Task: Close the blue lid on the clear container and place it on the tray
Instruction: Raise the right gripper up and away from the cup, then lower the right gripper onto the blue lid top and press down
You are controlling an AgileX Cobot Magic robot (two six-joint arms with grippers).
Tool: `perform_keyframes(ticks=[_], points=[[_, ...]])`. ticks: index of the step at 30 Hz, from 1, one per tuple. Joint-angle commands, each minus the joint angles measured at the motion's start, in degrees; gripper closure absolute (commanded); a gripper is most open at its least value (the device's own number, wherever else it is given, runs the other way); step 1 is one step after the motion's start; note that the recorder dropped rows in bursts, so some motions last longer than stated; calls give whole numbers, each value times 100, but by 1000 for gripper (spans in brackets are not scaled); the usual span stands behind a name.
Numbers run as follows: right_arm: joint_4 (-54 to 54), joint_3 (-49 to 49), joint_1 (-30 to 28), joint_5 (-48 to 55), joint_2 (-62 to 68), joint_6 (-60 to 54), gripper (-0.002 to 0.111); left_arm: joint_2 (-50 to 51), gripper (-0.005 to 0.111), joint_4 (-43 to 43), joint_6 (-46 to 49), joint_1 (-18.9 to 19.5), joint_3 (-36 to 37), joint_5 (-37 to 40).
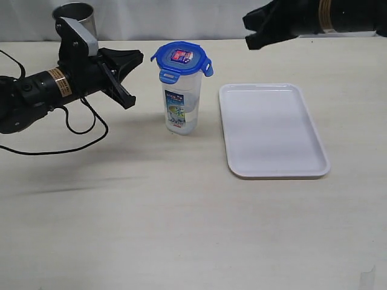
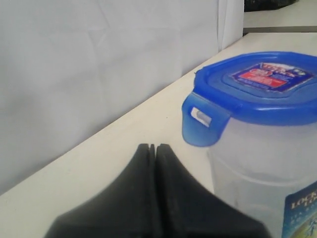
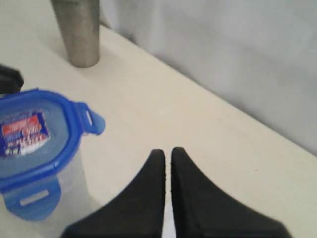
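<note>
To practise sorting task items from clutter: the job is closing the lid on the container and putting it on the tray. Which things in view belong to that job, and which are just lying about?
Belong to the job:
blue lid
clear container
tray

Just lying about:
steel cup
black cable

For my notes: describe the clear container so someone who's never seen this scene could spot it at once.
Find the white tray on the pale table; the clear container stands upright just left of it in the exterior view, not touching. It is tall and see-through, with a printed label and the blue lid on top, unlike the bare steel cup farther back.
</note>
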Motion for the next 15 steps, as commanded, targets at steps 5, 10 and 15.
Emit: perform_keyframes(ticks=[5,10,15], points=[[14,48,1131,1738,-805,820,104,-39,107,-3,-126,12,4,769],[123,48,2183,4740,-836,7,104,-53,107,-2,-229,12,64,920],[3840,-903,2593,5892,-626,-3604,104,-99,107,-2,-269,12,64,1051]])
